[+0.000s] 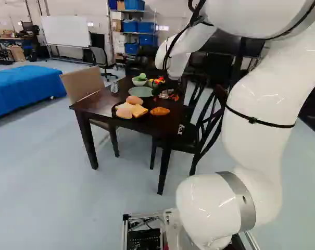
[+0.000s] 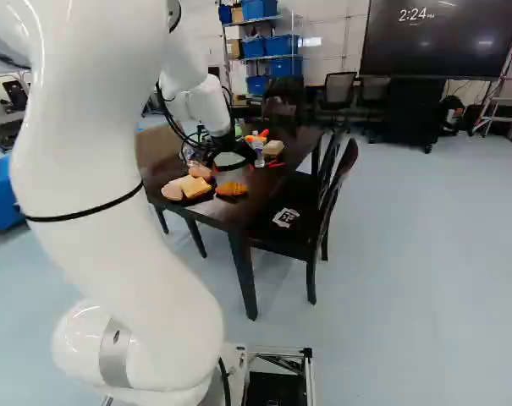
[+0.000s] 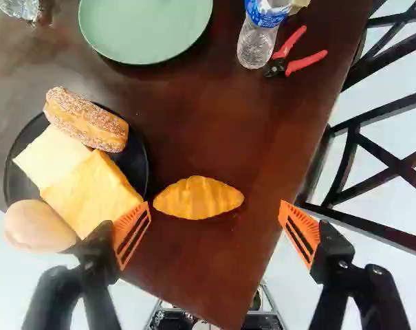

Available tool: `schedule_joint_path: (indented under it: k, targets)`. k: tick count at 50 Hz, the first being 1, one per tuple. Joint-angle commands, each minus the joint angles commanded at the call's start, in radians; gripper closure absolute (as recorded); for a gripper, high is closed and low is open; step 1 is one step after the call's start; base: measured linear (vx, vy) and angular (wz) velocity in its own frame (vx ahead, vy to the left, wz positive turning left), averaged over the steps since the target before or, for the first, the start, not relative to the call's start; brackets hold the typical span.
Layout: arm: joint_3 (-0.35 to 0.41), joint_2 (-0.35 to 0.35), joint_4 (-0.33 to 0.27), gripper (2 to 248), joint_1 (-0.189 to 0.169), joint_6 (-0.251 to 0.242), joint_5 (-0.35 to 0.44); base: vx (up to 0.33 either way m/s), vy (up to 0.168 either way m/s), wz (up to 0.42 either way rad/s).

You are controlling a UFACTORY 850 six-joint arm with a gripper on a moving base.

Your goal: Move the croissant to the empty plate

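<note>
Tool (image 1: 165, 96) wide open and holding nothing, above the croissant (image 3: 199, 198) on the table (image 3: 214, 124).
The fingers stand far apart, the croissant between them in the wrist view. Taking twelve as straight ahead of the tool, a black plate (image 3: 137, 165) with bread slices (image 3: 94, 196) sits near the croissant at nine to ten o'clock. Farther off come red-handled pliers (image 3: 305, 60) and a plastic bottle (image 3: 256, 45) at one, and the green plate (image 3: 146, 27) at eleven. Beyond that plate, at twelve in the left base view, is a bowl (image 1: 139, 83).
</note>
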Motion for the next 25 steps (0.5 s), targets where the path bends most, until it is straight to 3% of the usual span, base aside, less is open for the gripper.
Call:
schedule_joint_path:
  k: [25]
  targets:
    - [-0.13, -0.088, 0.0, 3, 0.003, 0.0, -0.197, 0.0, 0.0, 0.0]
